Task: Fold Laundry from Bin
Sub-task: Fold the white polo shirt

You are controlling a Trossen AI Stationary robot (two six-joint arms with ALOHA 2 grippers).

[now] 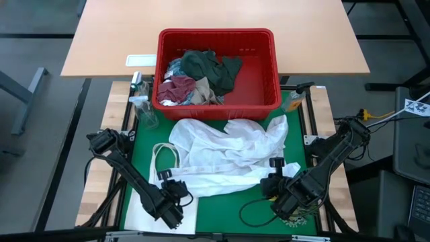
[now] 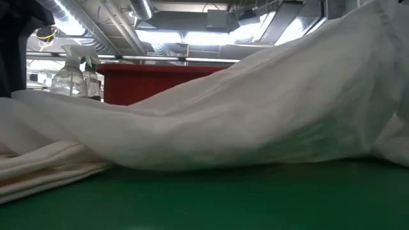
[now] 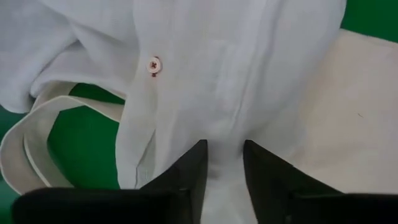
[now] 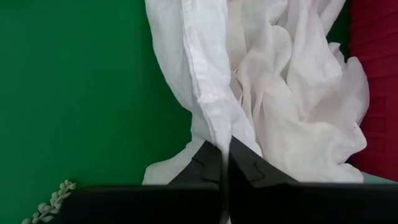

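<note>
A white shirt (image 1: 228,151) lies crumpled on the green mat (image 1: 141,158) in front of the red bin (image 1: 161,67). The bin holds dark green, maroon and other laundry (image 1: 201,77). My left gripper (image 1: 176,195) is at the shirt's near left part. In its wrist view it (image 3: 224,165) stands open, one finger on either side of a ridge of the shirt below a button (image 3: 153,65). My right gripper (image 1: 277,183) is shut on the shirt's near right part. In the low view the shirt (image 2: 255,108) rises toward the right. My left gripper comes at the shirt's button band (image 3: 225,146) from above, slanting down. Cloth fills the gap between its fingers (image 3: 198,168). Whether they pinch it, I cannot tell. My right gripper pinches a folded edge of the shirt (image 4: 214,134) between its two fingers, from above and slanting down. That part is lifted and hangs slack below the fingers. The shirt's other parts lie on the mat.
A flat cream tote bag (image 1: 149,212) with loop handles (image 3: 37,130) lies under the shirt's left side. Spray bottles (image 1: 141,101) stand left of the bin. A dark cable (image 1: 255,212) loops from my right gripper above the mat near the front. A wooden table (image 1: 107,40) stands behind.
</note>
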